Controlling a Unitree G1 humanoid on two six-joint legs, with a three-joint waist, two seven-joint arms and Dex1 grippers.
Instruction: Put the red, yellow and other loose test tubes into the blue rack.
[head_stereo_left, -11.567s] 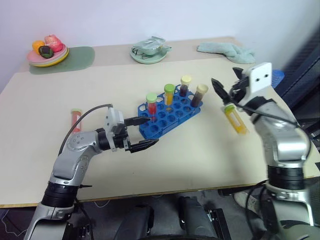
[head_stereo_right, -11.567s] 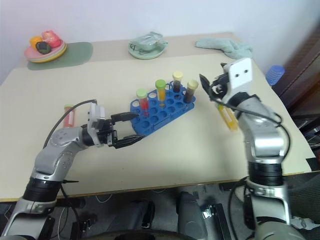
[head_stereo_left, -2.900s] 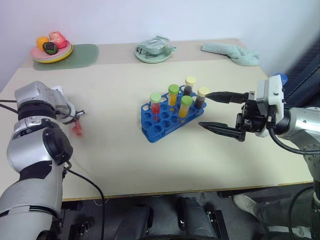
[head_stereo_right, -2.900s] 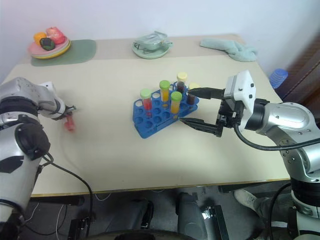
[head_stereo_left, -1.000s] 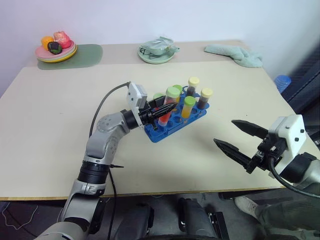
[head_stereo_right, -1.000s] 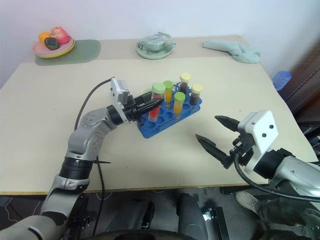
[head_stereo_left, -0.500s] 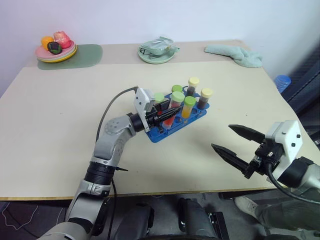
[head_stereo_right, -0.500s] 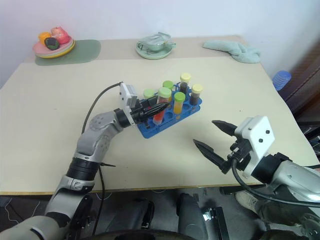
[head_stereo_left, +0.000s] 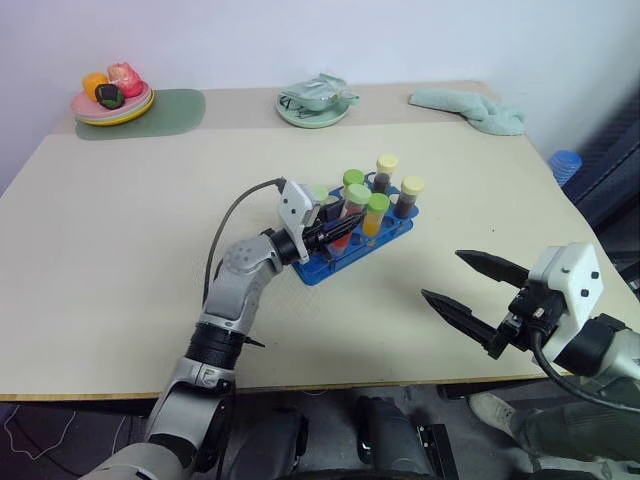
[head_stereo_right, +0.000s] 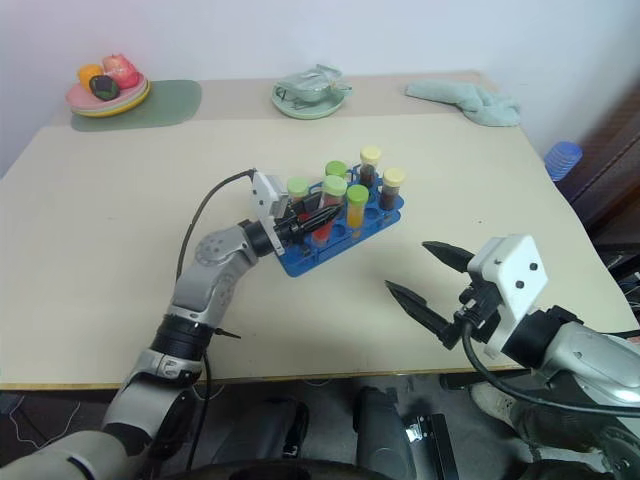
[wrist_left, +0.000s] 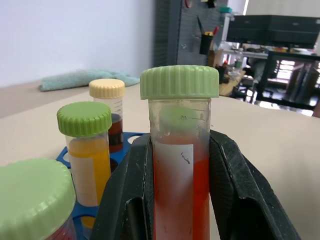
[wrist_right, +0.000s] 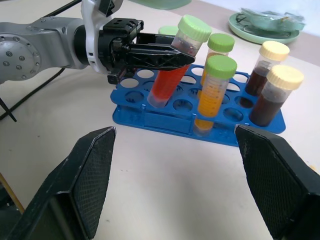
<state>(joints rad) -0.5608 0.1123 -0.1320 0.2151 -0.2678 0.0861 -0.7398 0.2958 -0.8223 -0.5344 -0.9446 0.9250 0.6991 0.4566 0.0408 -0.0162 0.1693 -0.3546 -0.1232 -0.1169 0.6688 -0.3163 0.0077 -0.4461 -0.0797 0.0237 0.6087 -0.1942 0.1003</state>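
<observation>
The left claw (wrist_right: 172, 56) pinches the red tube (wrist_right: 172, 65) below its cap, tilted over the blue rack (wrist_right: 165, 117); light, slick, likely rigid plastic. The right claw (head_stereo_left: 475, 295) gapes wide, empty.

red tube (wrist_left: 180, 165) | base cut off (frame edge) | fingers (wrist_left: 125, 200) flank it

No words, brand names or numbers can be read anywhere. The red tube (wrist_left: 180, 165) carries a white label patch with only a small dark squiggle on it, and faint raised graduation marks above that cannot be made out.
</observation>
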